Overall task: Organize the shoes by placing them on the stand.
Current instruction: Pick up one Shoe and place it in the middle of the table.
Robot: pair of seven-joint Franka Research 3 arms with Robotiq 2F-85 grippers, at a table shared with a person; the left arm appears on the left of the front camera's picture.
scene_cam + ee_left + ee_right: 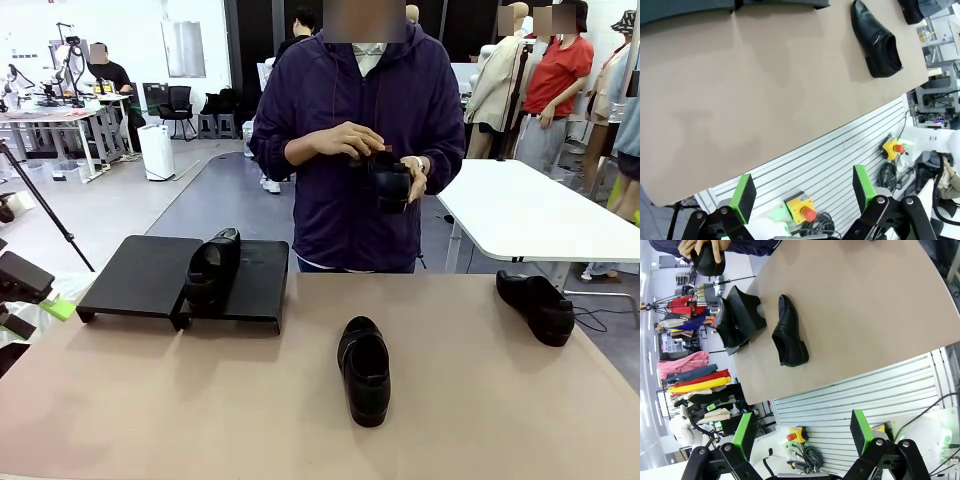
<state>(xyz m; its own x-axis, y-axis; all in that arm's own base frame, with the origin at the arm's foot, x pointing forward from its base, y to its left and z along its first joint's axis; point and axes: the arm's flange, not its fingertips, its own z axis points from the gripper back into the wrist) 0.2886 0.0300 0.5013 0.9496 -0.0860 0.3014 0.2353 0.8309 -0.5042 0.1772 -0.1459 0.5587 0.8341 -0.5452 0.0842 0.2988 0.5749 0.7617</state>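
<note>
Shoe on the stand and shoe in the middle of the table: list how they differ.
Support: the stand shoe rests on the stand, near the join of its platforms; the middle shoe lies on the bare table.
Height: the stand shoe sits raised; the middle shoe is flat on the tabletop.
Side: the stand shoe is on the robot's left; the middle shoe is near the centre.
Both are glossy black slip-ons, unheld.

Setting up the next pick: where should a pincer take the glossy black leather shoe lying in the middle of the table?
Likely best: come from above and pinch the glossy black leather shoe across its narrow waist, by the opening. It sits upright on its sole, heel toward the robot, both sides free.
</note>
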